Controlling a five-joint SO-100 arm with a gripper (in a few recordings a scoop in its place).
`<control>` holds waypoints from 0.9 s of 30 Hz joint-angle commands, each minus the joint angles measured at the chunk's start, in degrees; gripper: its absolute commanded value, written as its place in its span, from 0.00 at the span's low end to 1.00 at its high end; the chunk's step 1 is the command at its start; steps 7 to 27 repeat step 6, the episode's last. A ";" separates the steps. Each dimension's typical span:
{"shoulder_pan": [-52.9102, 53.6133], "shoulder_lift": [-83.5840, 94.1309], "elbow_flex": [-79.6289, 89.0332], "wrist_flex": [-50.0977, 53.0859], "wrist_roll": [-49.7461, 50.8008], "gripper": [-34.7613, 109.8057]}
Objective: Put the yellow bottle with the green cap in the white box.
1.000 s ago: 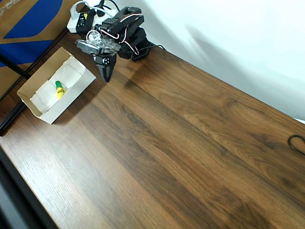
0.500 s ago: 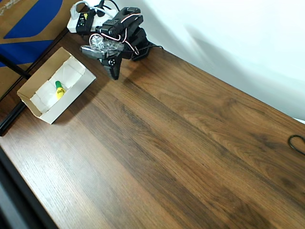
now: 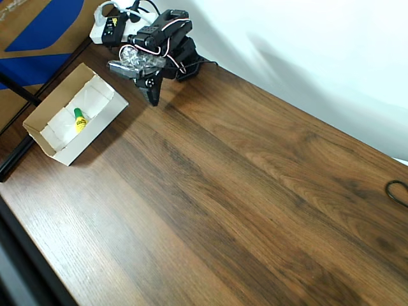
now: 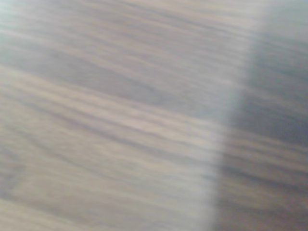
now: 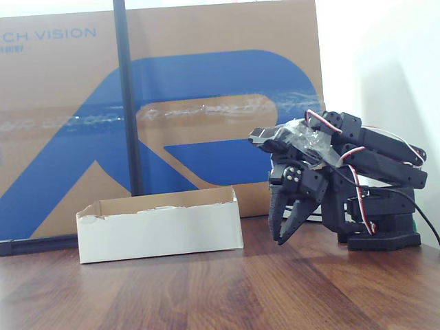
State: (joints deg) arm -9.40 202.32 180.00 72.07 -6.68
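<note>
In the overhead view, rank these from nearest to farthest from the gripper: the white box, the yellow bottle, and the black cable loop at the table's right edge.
1. The white box: its near corner lies just left of the gripper.
2. The yellow bottle: inside the box, farther left.
3. The black cable loop: far across the table at the right edge.

In the overhead view, the bottle (image 3: pixel 79 120) lay inside the box (image 3: pixel 95 131), well to the left of the gripper (image 3: pixel 152 97). The gripper hung above the table (image 3: pixel 242 204), beside the box.
</note>
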 commanded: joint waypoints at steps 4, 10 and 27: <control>-2.55 2.02 0.70 0.88 -2.72 0.24; -2.55 2.02 0.70 0.88 -2.64 0.24; -2.55 2.02 0.70 0.88 -2.64 0.24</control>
